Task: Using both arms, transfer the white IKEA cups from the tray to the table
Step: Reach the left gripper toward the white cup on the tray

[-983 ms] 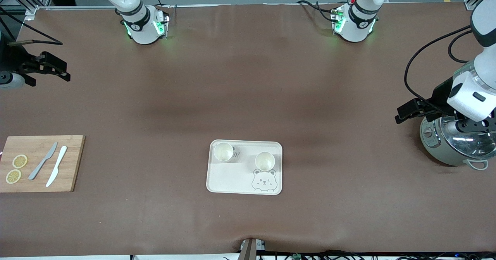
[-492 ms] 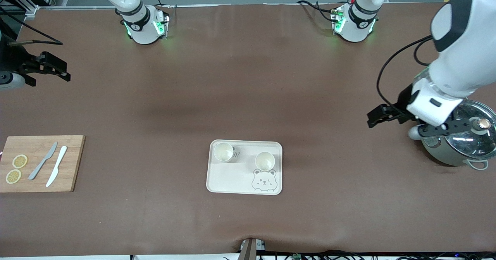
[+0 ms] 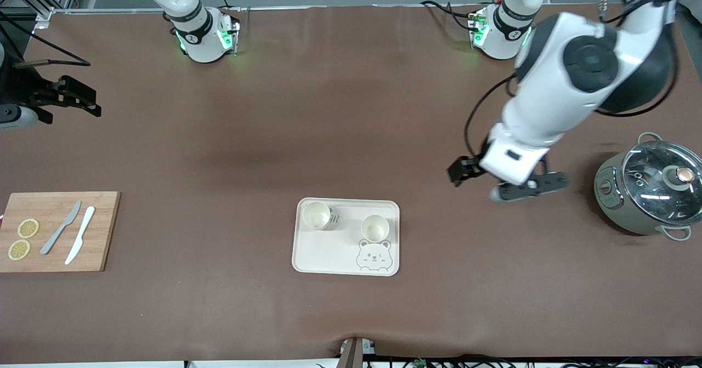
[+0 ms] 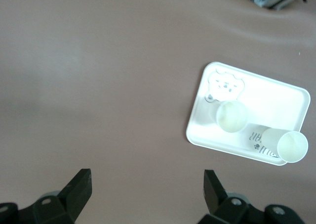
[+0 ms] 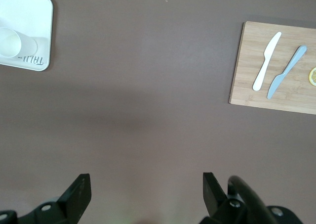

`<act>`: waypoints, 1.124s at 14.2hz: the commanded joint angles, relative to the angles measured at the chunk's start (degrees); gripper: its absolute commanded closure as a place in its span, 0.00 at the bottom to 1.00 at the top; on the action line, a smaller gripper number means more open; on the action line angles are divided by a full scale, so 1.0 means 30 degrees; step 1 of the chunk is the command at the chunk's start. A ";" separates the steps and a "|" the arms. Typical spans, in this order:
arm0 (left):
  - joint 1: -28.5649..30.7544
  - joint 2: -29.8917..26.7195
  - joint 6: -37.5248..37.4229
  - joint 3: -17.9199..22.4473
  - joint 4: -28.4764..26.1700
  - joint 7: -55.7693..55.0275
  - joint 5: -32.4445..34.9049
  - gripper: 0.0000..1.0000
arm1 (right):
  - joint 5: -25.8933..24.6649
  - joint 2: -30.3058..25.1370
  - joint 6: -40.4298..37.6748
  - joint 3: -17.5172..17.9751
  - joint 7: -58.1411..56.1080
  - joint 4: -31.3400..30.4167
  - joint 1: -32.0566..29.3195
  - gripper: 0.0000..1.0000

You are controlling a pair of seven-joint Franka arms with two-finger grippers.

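Two white IKEA cups stand upright on a cream bear-printed tray (image 3: pixel 329 255) in the table's middle. One cup (image 3: pixel 316 215) sits in the tray corner toward the right arm's end. The other cup (image 3: pixel 375 227) stands just above the bear print. My left gripper (image 3: pixel 465 170) hangs open and empty over bare table beside the tray, toward the left arm's end. Its wrist view shows the tray (image 4: pixel 276 98) and both cups (image 4: pixel 232 116) (image 4: pixel 292 146) ahead of the open gripper (image 4: pixel 147 184). My right gripper (image 3: pixel 88 100) waits open over the table's right-arm end; its own view (image 5: pixel 145 189) catches one cup (image 5: pixel 10 42).
A grey cooking pot with a glass lid (image 3: pixel 652 187) stands at the left arm's end. A wooden cutting board (image 3: pixel 57 258) at the right arm's end carries a grey knife (image 3: pixel 60 228), a white knife (image 3: pixel 80 235) and two lemon slices (image 3: pixel 23 238).
The left arm has swung away from above the pot toward the tray, still open. The right arm has stayed put. The cups have not moved.
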 commanded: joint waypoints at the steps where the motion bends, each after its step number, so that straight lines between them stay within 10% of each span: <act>1: -0.0890 0.1351 0.0973 0.0185 0.0975 -0.1190 0.0460 0.00 | 0.0019 0.0317 -0.0033 0.0264 -0.0386 0.0289 -0.0522 0.00; 16: -0.1712 0.5630 0.6366 0.0301 0.0946 -0.1310 0.2477 0.00 | 0.0075 0.2454 0.0201 0.0264 0.1040 0.0464 -0.0318 0.00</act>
